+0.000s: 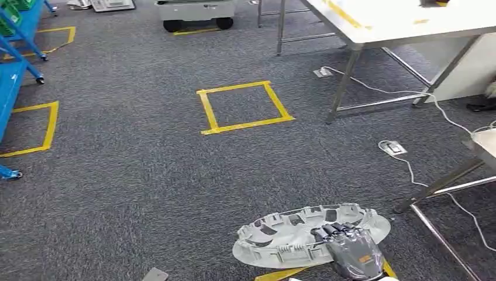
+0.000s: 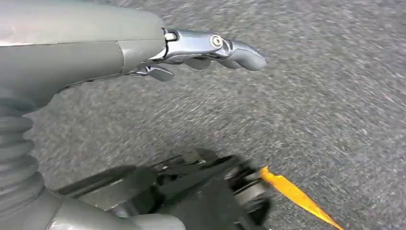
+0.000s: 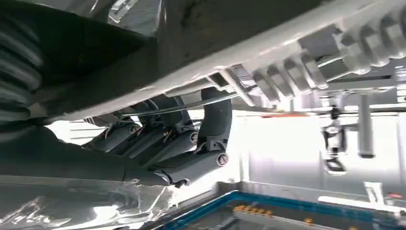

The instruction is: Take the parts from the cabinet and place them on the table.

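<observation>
A flat grey plastic part with ribs and cut-outs is carried low over the carpet at the bottom of the head view. My right hand grips it at its right end, fingers curled over the edge. In the right wrist view those dark fingers wrap around the rim of the part, whose ribbed underside fills the upper picture. My left hand hangs over grey carpet with fingers stretched out and nothing in them. The white table stands at the far right. The blue cabinet is at the left edge.
A yellow tape square marks the carpet ahead. White cables and a floor socket lie near the table legs. A second table's metal legs stand at the right. A wheeled cart is far ahead.
</observation>
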Controlling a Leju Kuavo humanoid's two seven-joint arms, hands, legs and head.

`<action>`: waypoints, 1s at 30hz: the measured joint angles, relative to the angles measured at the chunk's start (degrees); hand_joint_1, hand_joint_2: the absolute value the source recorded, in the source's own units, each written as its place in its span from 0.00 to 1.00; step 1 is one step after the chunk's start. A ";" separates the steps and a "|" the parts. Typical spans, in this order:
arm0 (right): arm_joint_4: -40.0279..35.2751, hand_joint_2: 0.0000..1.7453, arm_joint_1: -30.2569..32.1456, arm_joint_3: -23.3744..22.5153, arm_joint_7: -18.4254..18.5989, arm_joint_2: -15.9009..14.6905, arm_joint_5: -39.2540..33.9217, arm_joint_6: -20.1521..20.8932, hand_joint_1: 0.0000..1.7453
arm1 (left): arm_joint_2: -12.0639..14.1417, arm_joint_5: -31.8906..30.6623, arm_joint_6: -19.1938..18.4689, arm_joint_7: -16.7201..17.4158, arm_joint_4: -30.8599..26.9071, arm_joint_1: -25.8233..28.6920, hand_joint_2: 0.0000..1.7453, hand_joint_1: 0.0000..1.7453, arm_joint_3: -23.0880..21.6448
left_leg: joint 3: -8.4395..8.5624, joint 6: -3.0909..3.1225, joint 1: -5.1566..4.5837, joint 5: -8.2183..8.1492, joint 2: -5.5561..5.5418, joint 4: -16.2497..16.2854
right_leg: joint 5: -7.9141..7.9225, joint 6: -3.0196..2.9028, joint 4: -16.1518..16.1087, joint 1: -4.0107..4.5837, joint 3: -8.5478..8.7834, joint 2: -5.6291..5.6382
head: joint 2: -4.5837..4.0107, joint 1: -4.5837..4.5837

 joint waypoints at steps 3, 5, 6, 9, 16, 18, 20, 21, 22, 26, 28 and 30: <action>0.00 1.00 -0.30 -0.11 -0.15 0.02 -0.13 0.07 1.00 | 0.02 -0.02 -0.15 0.00 -0.02 -0.16 1.00 0.00 0.02 | 1.98 0.23 0.46 0.62 -3.40 -5.15 | 0.44 0.98 0.29 0.09 -1.02 1.89 | 0.02 0.11; 0.11 1.00 0.00 -0.11 -0.24 0.02 -0.22 0.07 1.00 | 0.07 -0.02 -0.17 0.00 -0.02 -0.18 1.00 0.00 0.02 | 1.95 1.16 -0.09 0.85 -2.24 -5.18 | 1.10 2.05 -0.50 -0.48 -1.24 3.30 | 0.00 0.04; 0.13 1.00 0.05 0.00 -0.28 0.11 -0.22 0.04 1.00 | 0.06 -0.02 -0.17 0.00 -0.02 -0.26 1.00 0.00 0.02 | 2.05 1.83 0.31 1.35 -1.29 -5.92 | 1.19 2.34 -0.38 -0.52 -1.98 3.71 | 0.00 -0.02; 0.33 1.00 -0.38 0.04 -0.52 0.33 -0.24 0.09 1.00 | 0.17 0.00 -0.44 0.00 -0.02 -0.20 1.00 0.00 0.04 | 2.07 2.53 -0.13 1.49 0.95 -6.00 | -4.41 2.48 9.33 0.09 -6.24 -4.52 | 0.00 0.53; 1.07 1.00 -0.56 -0.02 -0.59 0.72 -0.24 0.24 1.00 | 0.37 0.00 -0.87 0.00 -0.02 -0.05 1.00 0.00 0.09 | 2.63 2.07 -0.45 0.92 6.13 -5.91 | -0.52 2.39 1.28 0.17 0.06 -9.41 | 0.00 0.53; 1.20 1.00 -0.97 -0.02 -0.66 0.96 -0.24 0.22 1.00 | 0.53 0.00 -0.90 0.00 -0.02 -0.05 1.00 0.00 0.09 | 2.71 1.40 -0.95 0.57 7.21 -5.75 | -0.97 1.51 0.18 0.59 0.70 -9.40 | 0.00 0.24; 1.31 1.00 -0.89 -0.02 -0.68 0.98 -0.24 0.22 1.00 | 0.48 0.02 -0.94 0.00 -0.02 -0.14 1.00 0.00 0.09 | 2.99 0.96 -0.78 0.65 8.48 -5.98 | -0.92 0.94 0.29 0.87 0.18 -8.01 | 0.00 0.33; 1.31 1.00 -0.89 -0.02 -0.68 0.98 -0.24 0.22 1.00 | 0.46 0.02 -0.94 0.00 -0.02 -0.25 1.00 0.00 0.09 | 3.06 0.51 -0.74 0.39 8.94 -5.93 | -0.69 0.51 0.04 0.67 0.24 -7.26 | 0.00 0.35; 1.31 1.00 -0.79 -0.02 -0.66 1.09 -0.26 0.22 1.00 | 0.48 0.02 -0.94 0.00 -0.02 -0.34 1.00 0.00 0.09 | 2.87 0.02 -0.48 -0.50 6.71 -5.14 | -0.50 0.22 -0.10 0.36 0.27 -6.64 | 0.00 0.24; 1.38 1.00 -1.00 -0.09 -0.66 1.25 -0.28 0.22 1.00 | 0.48 0.02 -1.09 0.00 -0.02 0.07 1.00 0.00 0.11 | -5.30 -0.28 -0.33 -8.59 1.62 11.70 | -0.23 -0.40 -0.09 0.22 -0.13 -3.83 | 0.00 0.02; 1.40 1.00 -0.88 -0.02 -0.68 1.25 -0.28 0.24 1.00 | 0.48 0.02 -1.11 0.00 -0.02 0.28 1.00 0.00 0.11 | -6.15 -0.14 -0.33 -7.06 1.41 12.39 | -0.13 -0.37 -0.08 0.20 -0.18 -2.08 | 0.00 0.02; 1.40 1.00 -0.83 -0.02 -0.68 1.27 -0.28 0.24 1.00 | 0.48 0.02 -1.11 0.00 -0.02 0.17 1.00 0.00 0.11 | -2.48 0.06 -0.15 -1.79 0.72 4.23 | 0.04 -0.10 -0.05 0.12 -0.13 -0.28 | 0.00 0.07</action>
